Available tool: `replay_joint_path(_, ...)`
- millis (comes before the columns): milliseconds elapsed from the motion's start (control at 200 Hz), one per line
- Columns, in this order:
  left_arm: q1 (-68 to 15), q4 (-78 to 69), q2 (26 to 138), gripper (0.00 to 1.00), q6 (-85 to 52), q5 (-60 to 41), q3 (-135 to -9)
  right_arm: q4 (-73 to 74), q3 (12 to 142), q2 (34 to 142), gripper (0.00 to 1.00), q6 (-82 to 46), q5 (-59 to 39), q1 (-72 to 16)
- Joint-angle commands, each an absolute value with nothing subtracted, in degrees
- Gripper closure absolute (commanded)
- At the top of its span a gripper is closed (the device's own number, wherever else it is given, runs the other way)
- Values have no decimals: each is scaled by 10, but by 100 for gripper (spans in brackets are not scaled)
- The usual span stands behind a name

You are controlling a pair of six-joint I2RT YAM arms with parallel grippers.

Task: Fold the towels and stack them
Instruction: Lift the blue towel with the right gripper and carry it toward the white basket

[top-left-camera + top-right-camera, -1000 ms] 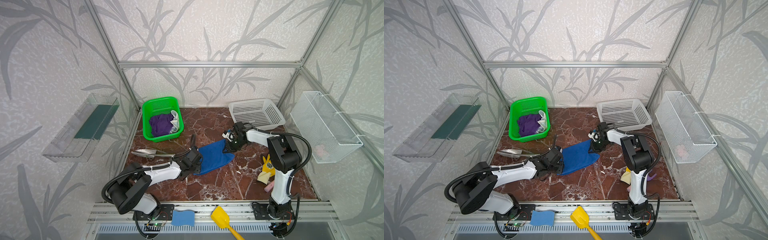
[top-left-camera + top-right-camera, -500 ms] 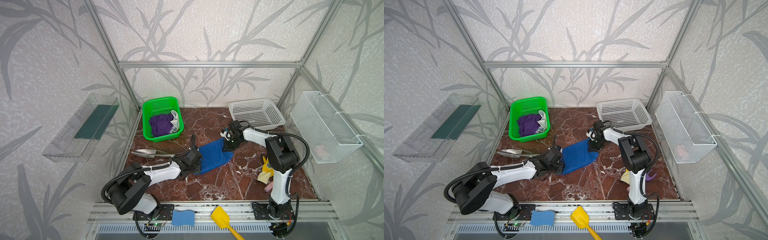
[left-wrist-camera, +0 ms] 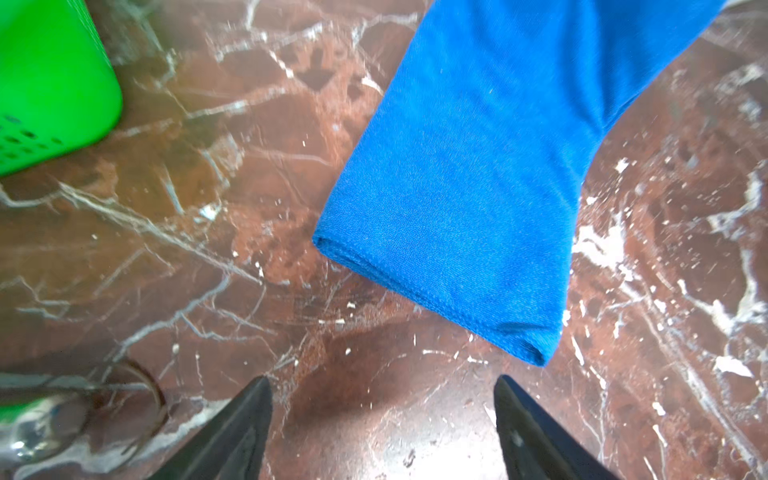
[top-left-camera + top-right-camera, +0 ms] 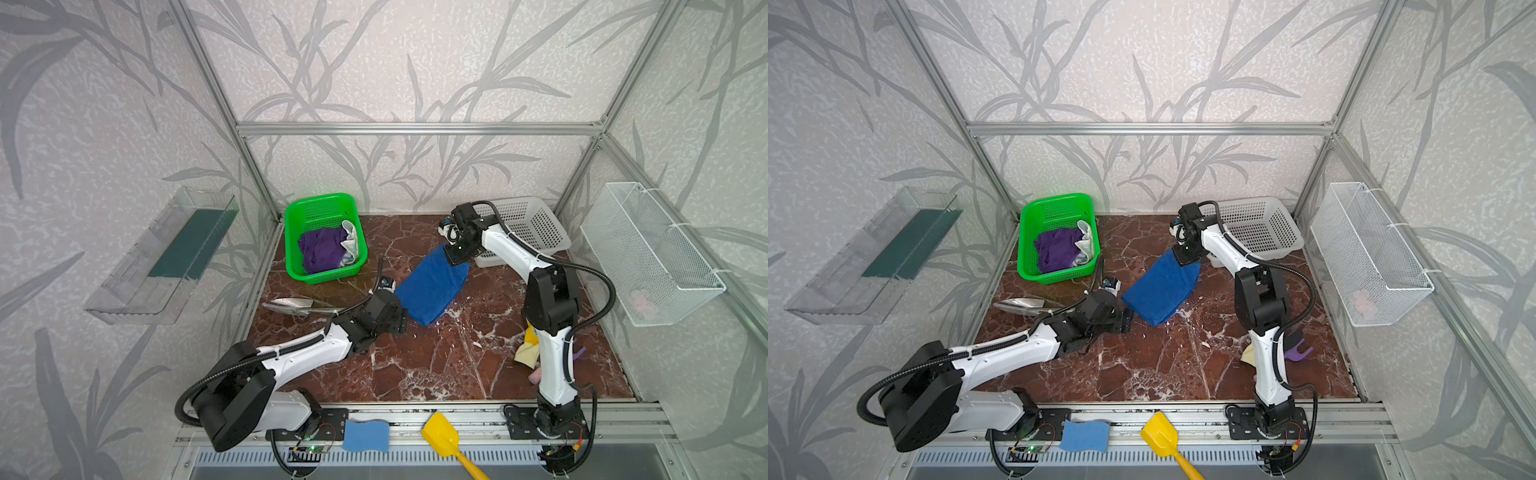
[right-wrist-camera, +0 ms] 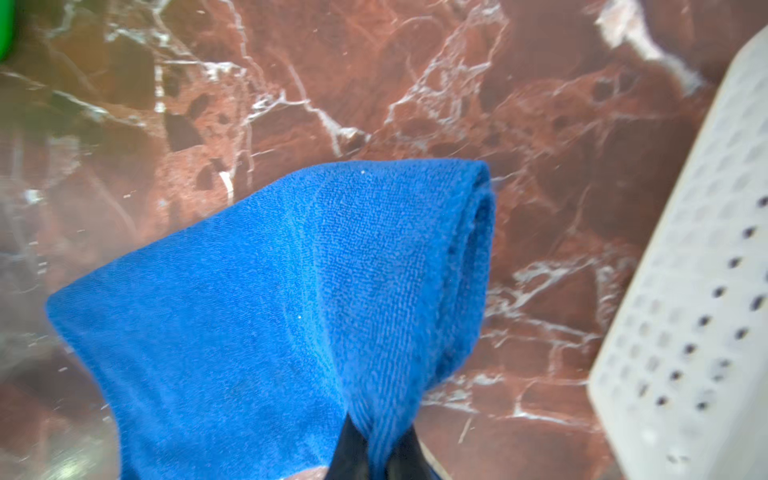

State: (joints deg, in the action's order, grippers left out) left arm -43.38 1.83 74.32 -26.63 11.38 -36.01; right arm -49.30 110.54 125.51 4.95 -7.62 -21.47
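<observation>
Left wrist and external views: my left gripper (image 3: 381, 379) stands wide apart over the bare marble top (image 3: 187, 257), holding nothing, just short of the folded blue towel (image 3: 478, 187); farther on, my right gripper (image 5: 380, 430) is pinched tight on that towel's far end (raised above the marble there); at the back left, the green basket (image 4: 291, 232) holds the purple towel (image 4: 320, 251) and the cream towel (image 4: 351, 243).
</observation>
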Motion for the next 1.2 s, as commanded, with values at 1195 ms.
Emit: replay_joint_path(1195,-432,1,697,18,-261,156,-336,-685,1516,1364,100,106,13,-103)
